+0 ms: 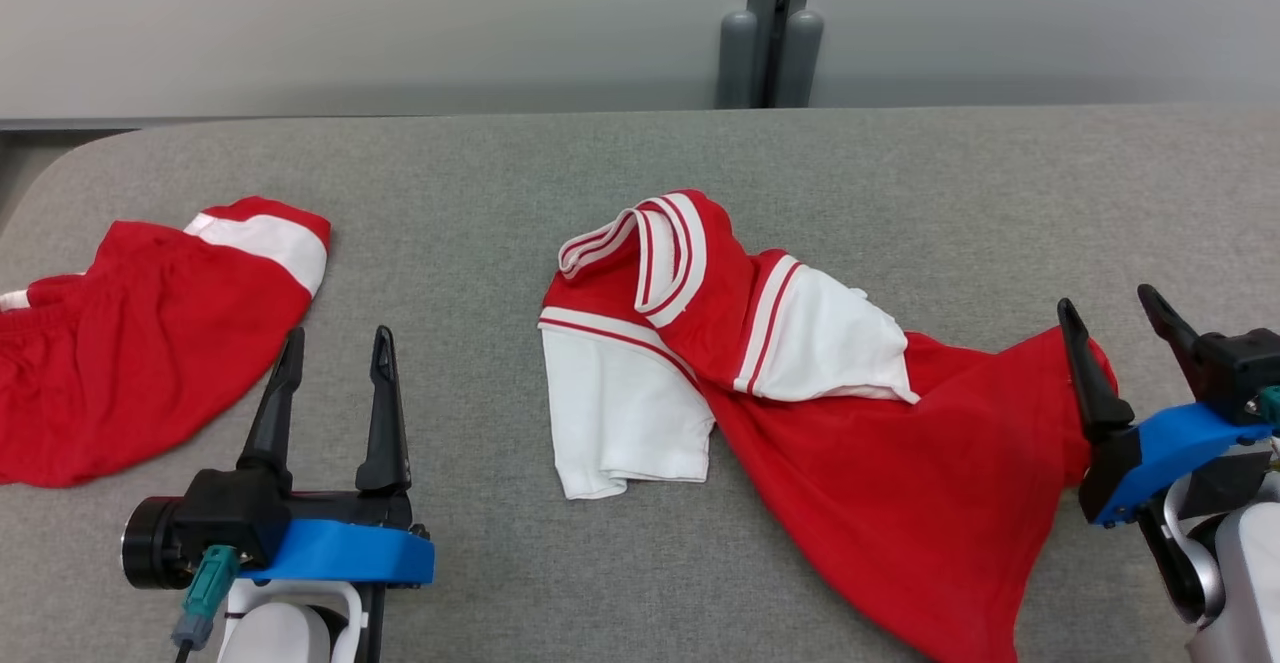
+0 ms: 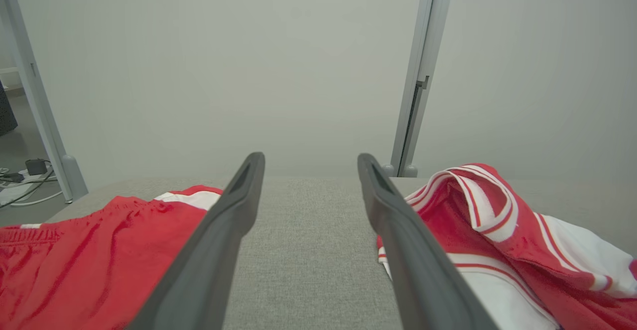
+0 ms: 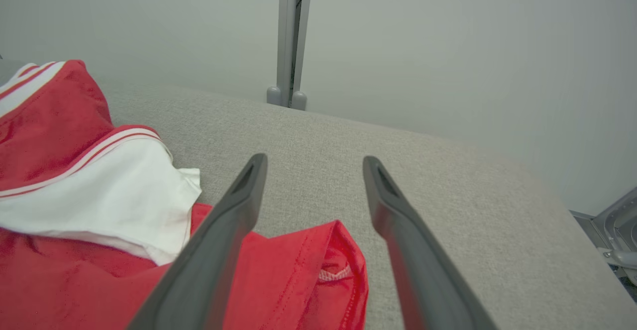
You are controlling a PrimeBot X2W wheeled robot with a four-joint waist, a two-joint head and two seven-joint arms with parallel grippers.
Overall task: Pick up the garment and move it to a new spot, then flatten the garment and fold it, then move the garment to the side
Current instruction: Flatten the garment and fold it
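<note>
We reckon the shirt (image 1: 880, 463), crumpled on the counter (image 1: 900, 163) from middle to near edge, is light and limp, best pinched at the hem corner by our wide-open, empty right end effector (image 1: 1108, 298); left end effector (image 1: 339, 333) equally wide

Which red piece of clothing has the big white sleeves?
The crumpled shirt in the middle; the red garment at the left has just a white band.

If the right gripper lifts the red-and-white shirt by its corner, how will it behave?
Probably floppy: the shirt lies crumpled in soft folds. Lifted by one corner, it would likely hang and drag. Pushed, it may bunch on the textured table.
</note>
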